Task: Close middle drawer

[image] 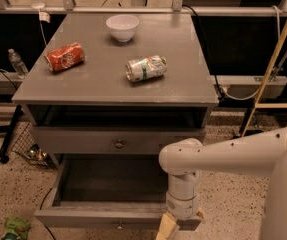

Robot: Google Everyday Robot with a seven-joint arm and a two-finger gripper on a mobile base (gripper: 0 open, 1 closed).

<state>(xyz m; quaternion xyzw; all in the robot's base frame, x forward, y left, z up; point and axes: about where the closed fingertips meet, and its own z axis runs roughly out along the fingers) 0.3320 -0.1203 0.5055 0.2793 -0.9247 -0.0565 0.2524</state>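
The middle drawer (98, 217) is pulled far out of the grey cabinet, and its dark inside is empty. Its flat front sits near the bottom edge of the camera view, with a small knob (119, 227) just showing. Above it is a shut, taller drawer front with a round knob (119, 144). The lowest drawer is hidden under the open one. My white arm (218, 156) reaches in from the right and bends down. My gripper (166, 228) hangs at the right part of the middle drawer's front, partly cut off by the frame's bottom edge.
On the cabinet top (183, 84) lie a white bowl (122, 27), a red can (64, 57) on its side and a green-white can (146, 68) on its side. A wire basket (28, 146) and a green packet (15, 229) are on the floor at left. A water bottle (17, 63) stands at far left and wooden poles (275, 59) lean at right.
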